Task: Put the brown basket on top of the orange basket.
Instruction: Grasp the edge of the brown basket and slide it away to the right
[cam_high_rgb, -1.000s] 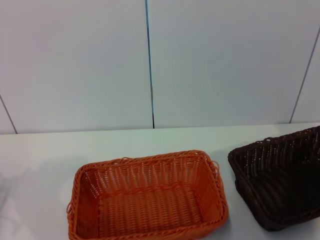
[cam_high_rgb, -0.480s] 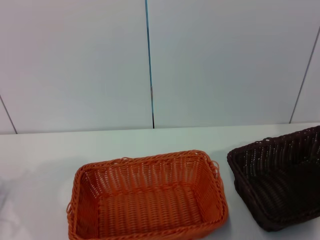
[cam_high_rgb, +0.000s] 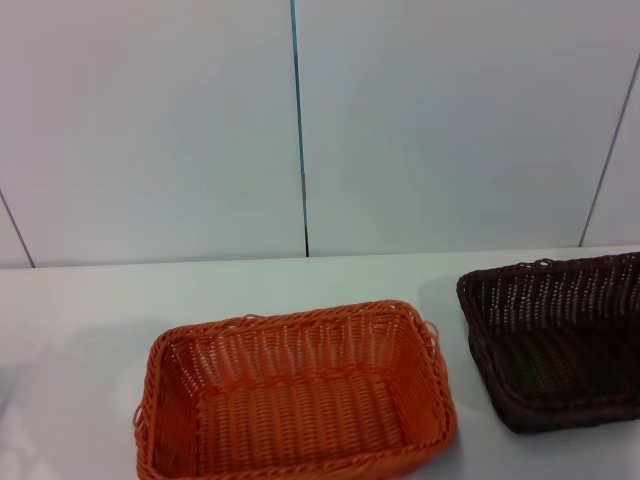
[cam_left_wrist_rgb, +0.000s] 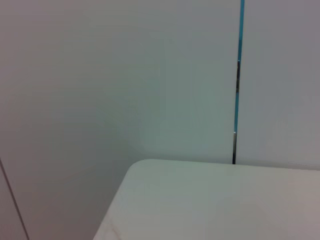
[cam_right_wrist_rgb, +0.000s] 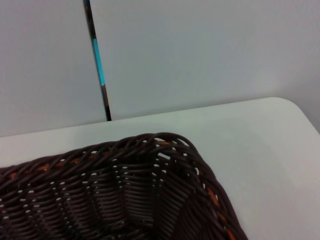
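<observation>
The orange basket (cam_high_rgb: 296, 398) stands on the white table (cam_high_rgb: 90, 305) at the front middle of the head view, open side up and empty. The brown basket (cam_high_rgb: 558, 342) is to its right, apart from it, cut off by the picture's right edge. Its rim looks nearly level. It also fills the lower part of the right wrist view (cam_right_wrist_rgb: 120, 197), seen from close by, with its corner toward the table's far edge. Neither gripper shows in any view, so I cannot tell whether anything holds the brown basket.
A white panelled wall (cam_high_rgb: 420, 120) with a dark and blue seam (cam_high_rgb: 298, 120) rises just behind the table. The left wrist view shows a rounded table corner (cam_left_wrist_rgb: 145, 172) and the wall.
The brown basket has turned from a slant to nearly level and its near edge has moved up in the head view. The orange basket has not moved.
</observation>
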